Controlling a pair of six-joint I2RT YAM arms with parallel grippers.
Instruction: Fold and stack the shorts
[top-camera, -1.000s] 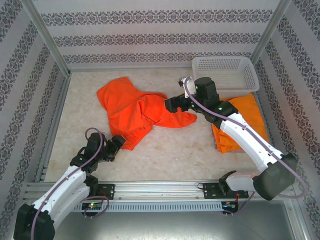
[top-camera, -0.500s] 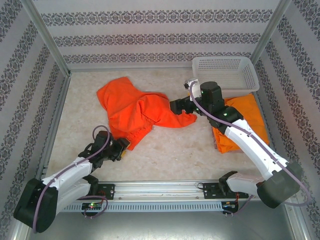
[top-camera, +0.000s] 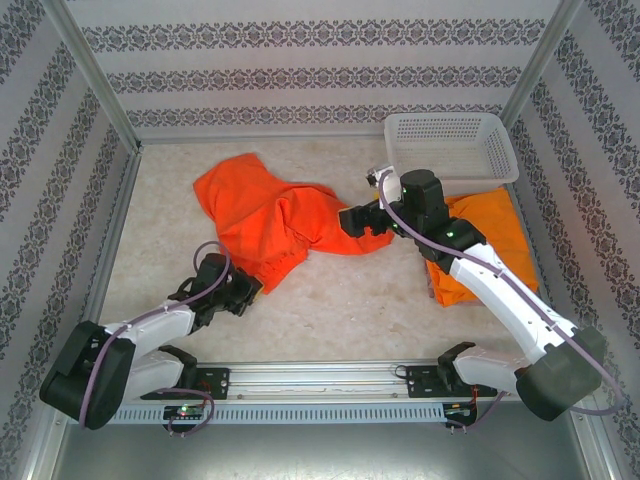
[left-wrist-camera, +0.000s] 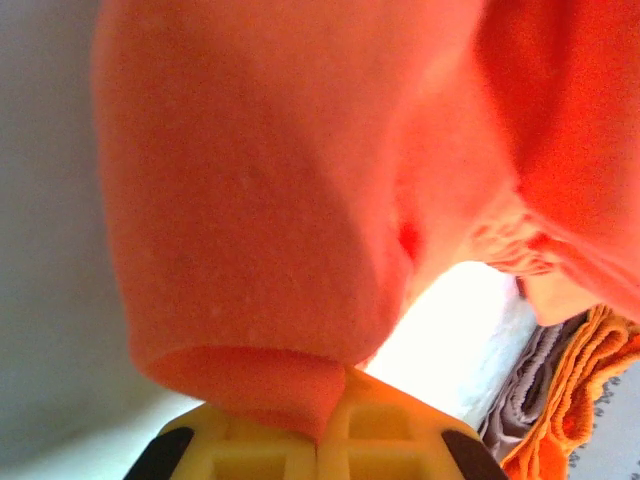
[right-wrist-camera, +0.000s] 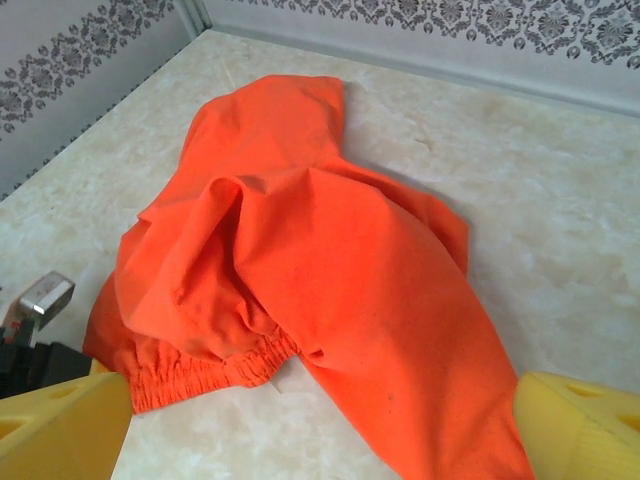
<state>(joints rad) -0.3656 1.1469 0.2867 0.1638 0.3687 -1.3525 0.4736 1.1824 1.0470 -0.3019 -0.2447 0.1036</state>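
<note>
Two arms reach over a pale marbled worktop (top-camera: 340, 300). Nearest, toward the near left corner, the left arm lies low along the surface. The left end effector (top-camera: 250, 288) is pinching the near edge of the loose orange shorts (top-camera: 270, 225). In the left wrist view, a rolled fold of that cloth drops between its yellow pads (left-wrist-camera: 400, 440), which are pressed together on it, and the rest of the garment rises above them.

The loose orange shorts lie crumpled across the middle of the worktop. They run from that pinched near edge up toward the far left, with one leg trailing out to the right. The right wrist view shows a gathered elastic band along their near left side and a raised ridge of cloth through the middle.

The right arm comes in from the near right corner and bends over to the centre. The right end effector (top-camera: 352, 220) hovers at the right-hand end of the loose shorts with its yellow fingers (right-wrist-camera: 60, 430) spread wide. One finger sits at each lower corner of the wrist view with the orange leg between them, and neither is gripping it.

Beyond and beneath that arm, by the right edge, lie the folded orange shorts (top-camera: 495, 225), flat and roughly rectangular, partly covered by the forearm. I cannot tell how many layers they make.

Farthest, in the far right corner, stands a white lattice basket (top-camera: 500, 165), its near wall just beside the folded shorts.
</note>
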